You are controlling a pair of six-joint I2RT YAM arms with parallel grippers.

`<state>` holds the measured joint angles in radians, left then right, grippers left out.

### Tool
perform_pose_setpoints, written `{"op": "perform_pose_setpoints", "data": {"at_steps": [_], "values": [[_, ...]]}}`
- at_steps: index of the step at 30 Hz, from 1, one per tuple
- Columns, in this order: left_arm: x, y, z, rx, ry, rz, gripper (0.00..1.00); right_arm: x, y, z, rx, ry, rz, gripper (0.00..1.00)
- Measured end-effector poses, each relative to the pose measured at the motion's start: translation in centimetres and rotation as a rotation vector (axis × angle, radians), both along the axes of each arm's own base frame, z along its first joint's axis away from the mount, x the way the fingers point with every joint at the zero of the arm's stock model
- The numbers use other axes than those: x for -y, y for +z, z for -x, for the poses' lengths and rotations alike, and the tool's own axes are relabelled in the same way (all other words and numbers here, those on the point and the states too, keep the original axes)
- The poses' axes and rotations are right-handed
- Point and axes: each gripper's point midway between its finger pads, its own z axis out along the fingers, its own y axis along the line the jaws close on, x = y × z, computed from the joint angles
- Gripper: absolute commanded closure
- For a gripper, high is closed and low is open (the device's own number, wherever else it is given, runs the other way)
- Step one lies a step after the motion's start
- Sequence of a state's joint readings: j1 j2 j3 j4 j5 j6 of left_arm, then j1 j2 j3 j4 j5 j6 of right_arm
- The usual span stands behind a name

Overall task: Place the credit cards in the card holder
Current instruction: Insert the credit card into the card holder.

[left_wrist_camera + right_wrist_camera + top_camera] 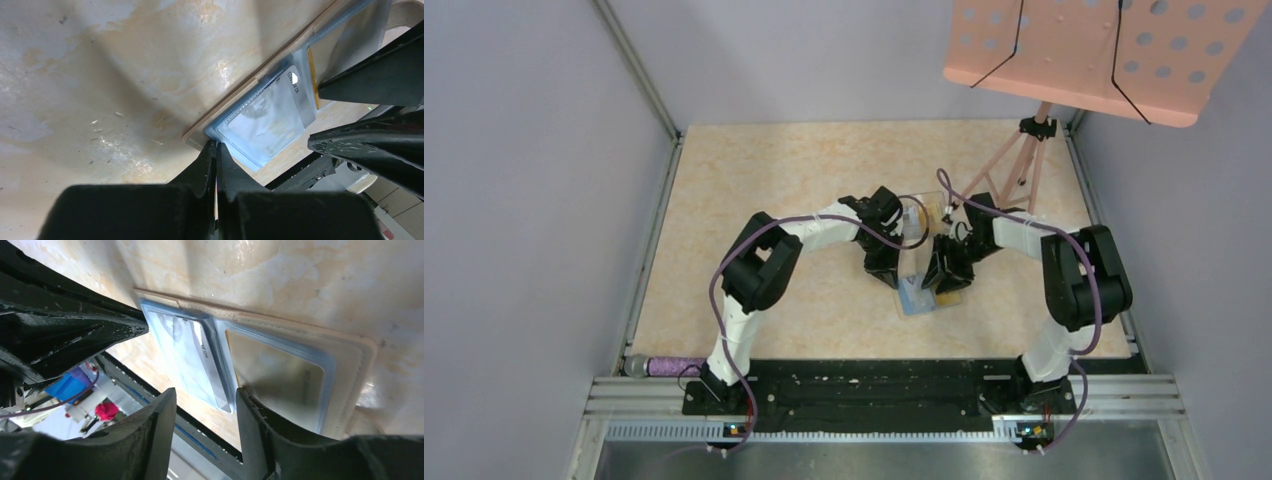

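While the left gripper [216, 150] clenches one corner of the open card holder [350, 347], the right gripper [205, 395] stands released.
Holder near the table [754, 180] centre; silvery card [212, 372] partly in a clear pocket, just beyond the right jaws.

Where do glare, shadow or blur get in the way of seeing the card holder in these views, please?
Left wrist: white glare across the clear pocket of the card holder; the left gripper dark and soft. Right wrist: one pocket is dim and mirror-like; the right gripper blurred. Top external: even light, but the card holder is small and partly hidden.
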<state>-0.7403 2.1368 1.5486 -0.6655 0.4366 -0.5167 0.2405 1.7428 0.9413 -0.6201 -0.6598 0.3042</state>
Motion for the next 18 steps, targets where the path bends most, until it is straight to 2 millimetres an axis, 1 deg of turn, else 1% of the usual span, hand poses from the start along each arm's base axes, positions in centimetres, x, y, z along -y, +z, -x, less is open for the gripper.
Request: {"op": "perform_pose_setpoints", "data": {"at_steps": [2,5,8,10,11,14,16,17,18], "values": [[0.0,0.0,0.0,0.002,0.000,0.001,1.00,0.3,0.3,-0.4,0.027,-0.003,0.024,0.49],[0.0,0.0,0.0,0.002,-0.001,0.001,1.00,0.6,0.4,-0.5,0.044,-0.004,0.041,0.50],[0.0,0.0,0.0,0.002,-0.001,0.002,1.00,0.4,0.3,-0.5,0.047,0.004,0.042,0.51],[0.0,0.0,0.0,0.002,-0.001,0.002,1.00,-0.1,0.2,-0.3,0.047,0.021,0.038,0.53],[0.0,0.0,0.0,0.002,-0.001,0.001,1.00,-0.5,0.1,0.0,0.042,0.035,0.034,0.55],[0.0,0.0,-0.1,0.004,0.001,-0.003,1.00,-1.6,-0.4,0.8,0.010,0.064,0.026,0.65],[-0.2,0.0,-0.2,0.007,0.006,-0.006,0.98,-2.0,-0.5,1.1,-0.005,0.074,0.028,0.76],[-0.3,0.0,-0.4,0.010,0.010,-0.009,0.96,-2.1,-0.6,1.3,-0.012,0.078,0.030,0.79],[-0.3,0.0,-0.5,0.015,0.012,-0.012,0.94,-2.3,-0.7,1.5,-0.021,0.079,0.029,0.80]]}}
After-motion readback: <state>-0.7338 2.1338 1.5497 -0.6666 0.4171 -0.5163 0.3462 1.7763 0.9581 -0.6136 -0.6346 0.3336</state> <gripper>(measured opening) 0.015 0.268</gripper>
